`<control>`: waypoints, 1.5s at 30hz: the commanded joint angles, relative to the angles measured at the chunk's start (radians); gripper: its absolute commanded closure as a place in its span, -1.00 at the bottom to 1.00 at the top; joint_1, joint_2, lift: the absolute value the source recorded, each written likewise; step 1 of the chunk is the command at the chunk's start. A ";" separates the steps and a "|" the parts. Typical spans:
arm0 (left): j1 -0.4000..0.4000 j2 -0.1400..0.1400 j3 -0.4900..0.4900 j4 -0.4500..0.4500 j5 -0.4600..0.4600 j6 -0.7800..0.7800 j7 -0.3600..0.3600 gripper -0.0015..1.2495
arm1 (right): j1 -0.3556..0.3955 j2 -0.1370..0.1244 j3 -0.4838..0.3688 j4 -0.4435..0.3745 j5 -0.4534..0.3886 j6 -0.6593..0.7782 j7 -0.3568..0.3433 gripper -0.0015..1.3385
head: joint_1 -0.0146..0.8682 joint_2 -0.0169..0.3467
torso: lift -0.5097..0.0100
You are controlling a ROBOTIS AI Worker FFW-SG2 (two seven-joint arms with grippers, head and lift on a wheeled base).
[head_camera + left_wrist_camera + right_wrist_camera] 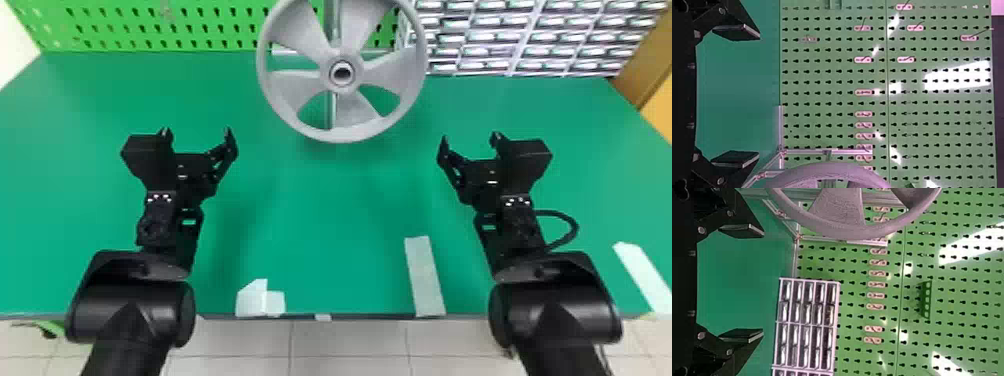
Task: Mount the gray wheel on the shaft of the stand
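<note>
On the left half of the bench (325,215), over the green top, I have my left gripper (196,134). Its two fingers are wide apart and there is nothing between them; they point to the far edge. The gray wheel (328,75) is in front of the stand (330,112), at the middle of the far edge, so it lies ahead and to the right of this gripper. The wheel stands upright with its face to me. Its axis runs more or less from the far edge to the near edge, and this, I think, is the line which any push must follow. In the hub I see a dark bore (342,73), but I cannot tell how deep the shaft sits in it. I judge that the wheel is already carried by the stand, and the mounting is done or almost done.

On the right half is my right gripper (470,138), also widely open and empty. The wheel lies ahead and to its left, and this gripper is a little nearer to the rim. If one more press is necessary, it should be straight along the axis; a push on one side could tilt the wheel.
</note>
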 commanded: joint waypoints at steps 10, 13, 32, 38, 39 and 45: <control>0.000 0.000 0.000 0.000 0.000 -0.001 0.003 -0.67 | -0.001 0.001 -0.001 0.000 -0.002 -0.001 0.000 -0.43 | 0.99 -0.62 | 0.57; 0.000 0.000 -0.002 0.000 0.000 -0.003 0.005 -0.67 | -0.001 0.001 -0.001 0.000 -0.002 -0.001 0.000 -0.43 | 0.99 -0.62 | 0.57; -0.002 0.000 -0.002 0.000 0.002 -0.003 0.006 -0.67 | -0.001 0.001 -0.001 0.000 -0.002 -0.001 0.000 -0.43 | 0.99 -0.62 | 0.57; -0.002 0.000 -0.002 0.000 0.002 -0.003 0.006 -0.67 | -0.002 0.001 -0.001 0.000 -0.002 -0.001 0.000 -0.43 | 0.99 -0.62 | 0.57; -0.002 0.000 -0.002 0.001 0.002 -0.003 0.006 -0.67 | -0.002 0.001 -0.001 0.000 -0.002 -0.001 0.000 -0.42 | 0.99 -0.62 | 0.57; -0.002 0.000 -0.002 0.000 0.002 -0.003 0.006 -0.67 | -0.002 0.001 -0.001 0.000 -0.002 -0.003 0.000 -0.42 | 0.99 -0.62 | 0.57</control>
